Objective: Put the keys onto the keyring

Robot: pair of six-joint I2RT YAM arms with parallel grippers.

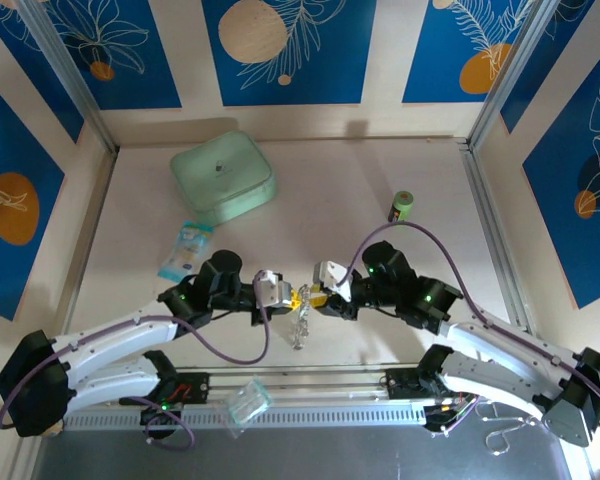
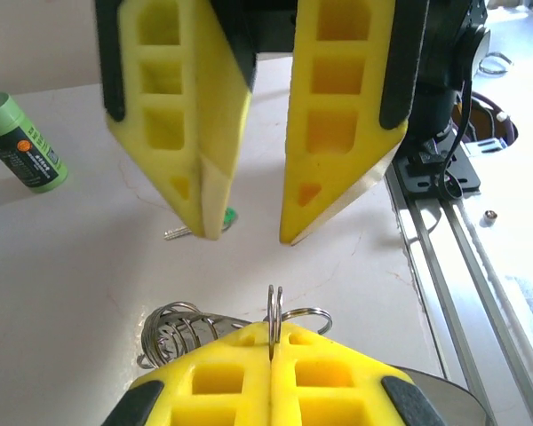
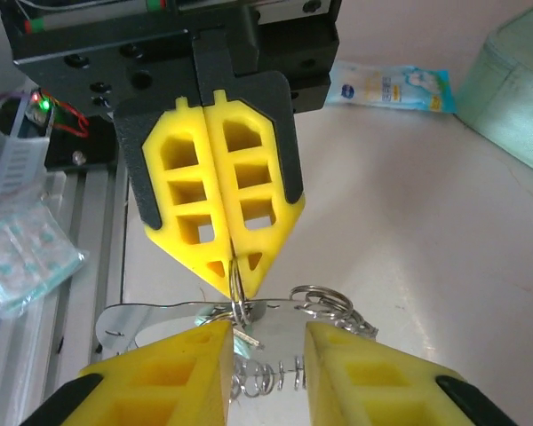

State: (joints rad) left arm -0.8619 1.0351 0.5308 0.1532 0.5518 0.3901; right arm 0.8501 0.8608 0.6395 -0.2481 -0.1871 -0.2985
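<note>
Between the two arms, well above the table (image 1: 360, 170), the left gripper (image 3: 234, 282) is seen fully closed, w/ the thin ring of the keyring (image 2: 274, 311) pinched edge-on between its tips. The ring is held upright and proud of the tips, prob. so that its edge is offered to the other arm. The rest of the keyring, a coiled silvery chain (image 2: 173, 330), is left hanging in the air beneath.

Directly opposite, tips almost meeting it, the right gripper (image 2: 249, 236) is held w/ jaws apart and nothing between them. A small pale metal piece (image 3: 246, 335) is seen just under the ring, poss. the silver key; whether it is threaded on cannot be told. The green-headed key (image 2: 224, 217) is lying flat on the table, well below the right fingertips, not yet picked up.

The facing pose is judged to be a hold-and-feed arrangement: one side used as a vice, the other freed to fetch a key. Risk: the ring could be twisted in so narrow a pinch when pushed.

Farther out, well apart, a green can (image 1: 403, 206), a mint box (image 1: 223, 178) and a small packet (image 1: 185, 250) are left toward the back, away from the work.
</note>
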